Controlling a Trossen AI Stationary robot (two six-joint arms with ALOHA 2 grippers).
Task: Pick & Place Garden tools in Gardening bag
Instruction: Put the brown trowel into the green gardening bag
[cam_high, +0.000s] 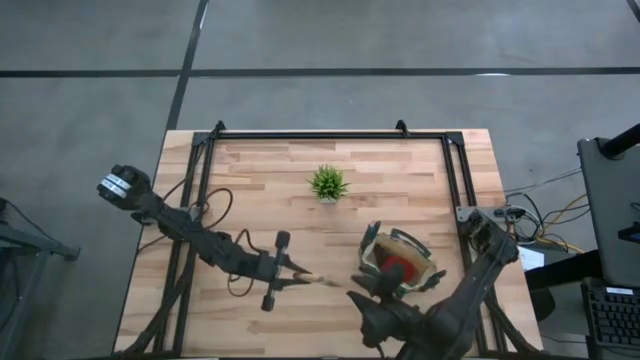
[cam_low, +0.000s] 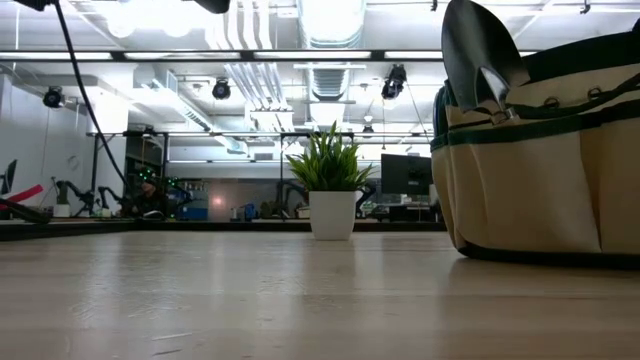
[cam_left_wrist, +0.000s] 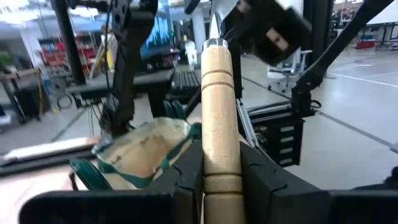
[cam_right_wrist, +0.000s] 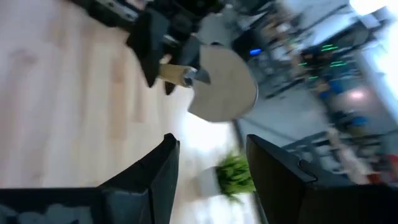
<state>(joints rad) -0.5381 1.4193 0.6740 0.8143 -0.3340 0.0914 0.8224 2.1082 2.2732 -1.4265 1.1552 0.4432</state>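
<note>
High view shows the left gripper (cam_high: 288, 270) out over the near middle of the table, closed on the wooden handle of a trowel (cam_high: 322, 281), which points toward the gardening bag (cam_high: 400, 262) on the right. The left wrist view confirms it: both dark fingers (cam_left_wrist: 264, 180) press against the pale handle (cam_left_wrist: 219, 112), and the bag's open mouth (cam_left_wrist: 146, 152) lies ahead of the tool. The trowel is lifted off the wood, not yet over the bag.

The right gripper (cam_high: 360, 288) sits just beside the bag's near-left edge, between the bag and the trowel's blade. In its own wrist view the two fingers (cam_right_wrist: 160, 174) stand well apart with nothing between them, so it is open and empty; beyond them the silver blade (cam_right_wrist: 222, 84) of the held trowel is plain.

As for progress, the bag already holds things. The low view shows another trowel blade (cam_low: 478, 50) standing up out of its mouth, and from above something red (cam_high: 396, 268) lies inside, probably the glove, though the arm partly covers it. No tools lie loose on the table; only the small potted plant (cam_high: 327, 184) stands there, well apart. The shears cannot be seen, so they may be inside already. What is left, as far as I can judge, is carrying this trowel over the mouth and dropping it in.
</note>
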